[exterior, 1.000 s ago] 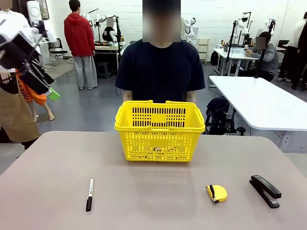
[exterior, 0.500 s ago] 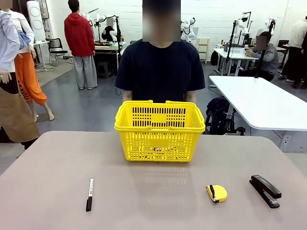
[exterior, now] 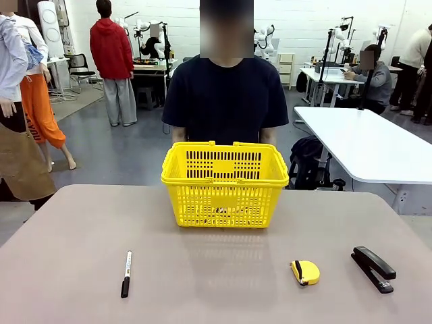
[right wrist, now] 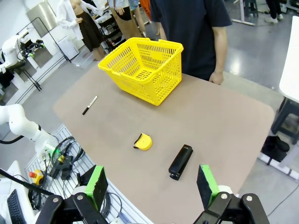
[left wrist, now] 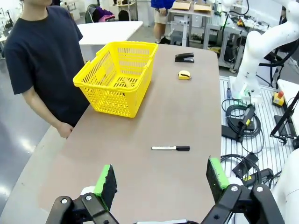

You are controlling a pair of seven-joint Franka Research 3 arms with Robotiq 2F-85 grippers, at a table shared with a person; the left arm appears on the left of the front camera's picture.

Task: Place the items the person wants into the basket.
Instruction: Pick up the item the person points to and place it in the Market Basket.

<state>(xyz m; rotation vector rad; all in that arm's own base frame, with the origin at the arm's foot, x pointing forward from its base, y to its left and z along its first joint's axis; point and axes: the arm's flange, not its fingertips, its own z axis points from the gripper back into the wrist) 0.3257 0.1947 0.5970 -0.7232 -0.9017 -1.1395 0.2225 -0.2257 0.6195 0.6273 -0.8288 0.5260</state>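
Observation:
The yellow basket (exterior: 225, 181) stands at the table's far middle, in front of the person (exterior: 226, 94) in a black T-shirt. A black-and-white marker (exterior: 126, 264) lies on the near left of the table. My left gripper (left wrist: 161, 177) hangs high above the table's left end, open and holding nothing, with the marker (left wrist: 170, 148) below it and the basket (left wrist: 112, 95) farther off. My right gripper (right wrist: 151, 183) is open high over the table's right end, looking down on the basket (right wrist: 163, 81) and marker (right wrist: 89, 105). Something small lies in the basket, too unclear to name.
A yellow tape measure (exterior: 305, 272) and a black stapler (exterior: 372, 268) lie on the near right. The person's hands (left wrist: 63, 130) rest at the far table edge. Bare tabletop lies between the marker and the tape measure. Cables and a robot base (left wrist: 243, 84) stand beside the table.
A second ago my left gripper showed at the upper left of the front view; it has since moved out of that view. The things on the table have not moved.

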